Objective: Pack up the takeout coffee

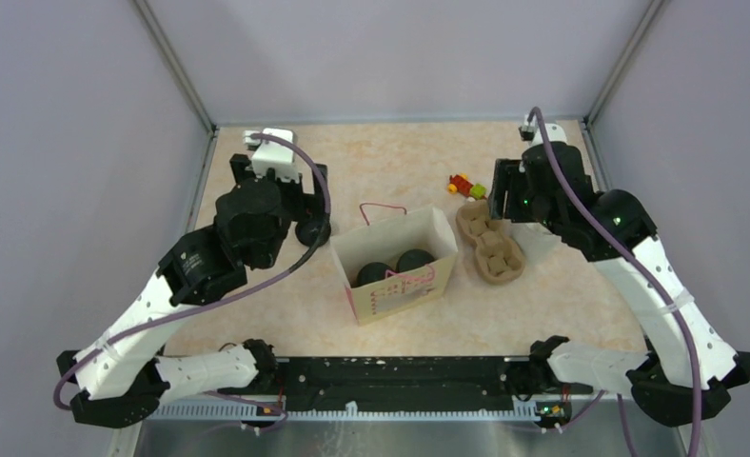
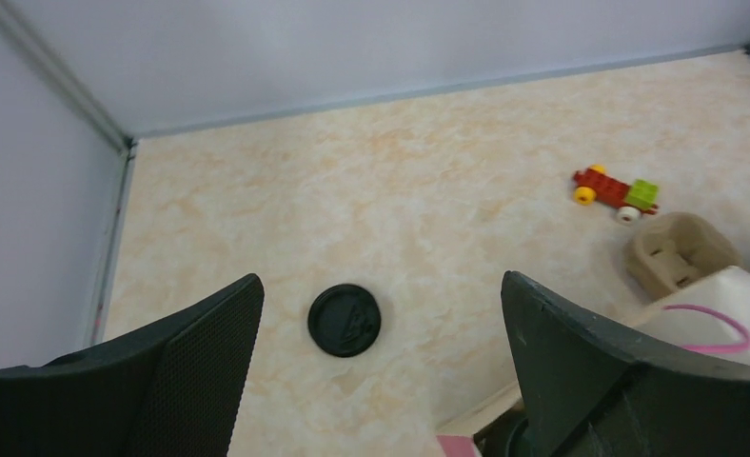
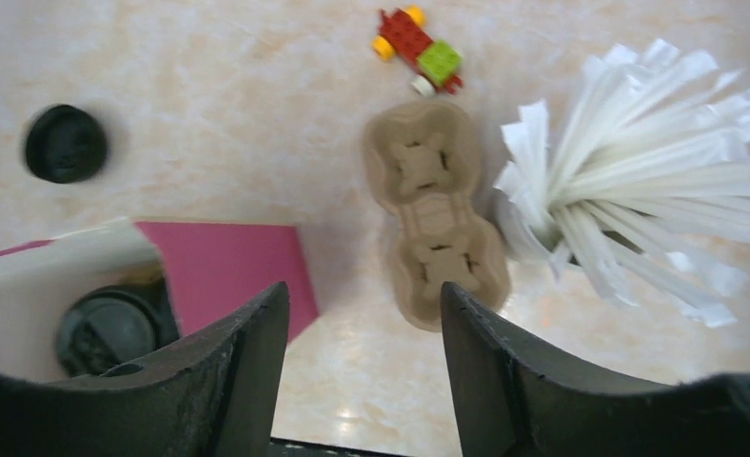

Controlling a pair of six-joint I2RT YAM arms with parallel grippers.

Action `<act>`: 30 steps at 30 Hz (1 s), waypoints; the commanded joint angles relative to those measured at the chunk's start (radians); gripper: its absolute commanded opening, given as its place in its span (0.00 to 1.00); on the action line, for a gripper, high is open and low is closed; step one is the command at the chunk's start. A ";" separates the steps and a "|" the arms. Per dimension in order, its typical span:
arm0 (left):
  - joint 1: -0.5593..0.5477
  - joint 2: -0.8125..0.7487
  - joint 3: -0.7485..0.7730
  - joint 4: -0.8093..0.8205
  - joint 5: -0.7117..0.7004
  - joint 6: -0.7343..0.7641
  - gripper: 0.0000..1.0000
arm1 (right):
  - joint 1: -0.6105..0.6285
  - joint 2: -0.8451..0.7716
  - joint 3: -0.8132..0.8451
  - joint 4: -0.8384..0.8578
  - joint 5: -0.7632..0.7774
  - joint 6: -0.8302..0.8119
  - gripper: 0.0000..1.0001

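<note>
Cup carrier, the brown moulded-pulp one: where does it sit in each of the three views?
Top external: the cup carrier lies right of centre, just right of the paper bag.
Left wrist: one end of it shows near the right edge, above the bag.
Right wrist: mid-picture, between the bag and the white straws.
Shared landmark: the toy brick car, just beyond the carrier's far end.

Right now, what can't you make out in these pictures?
Cups: the top view shows only the lids; the walls of the bag hide the rest.
Straws: mostly hidden in the top view by the right arm; cut off by the right wrist view's right edge.
Lid on the table: blurred in the right wrist view.
</note>
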 commanded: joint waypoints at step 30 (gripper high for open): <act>0.129 -0.220 -0.320 0.180 0.096 0.137 0.99 | -0.294 0.180 -0.105 -0.093 0.088 -0.185 0.33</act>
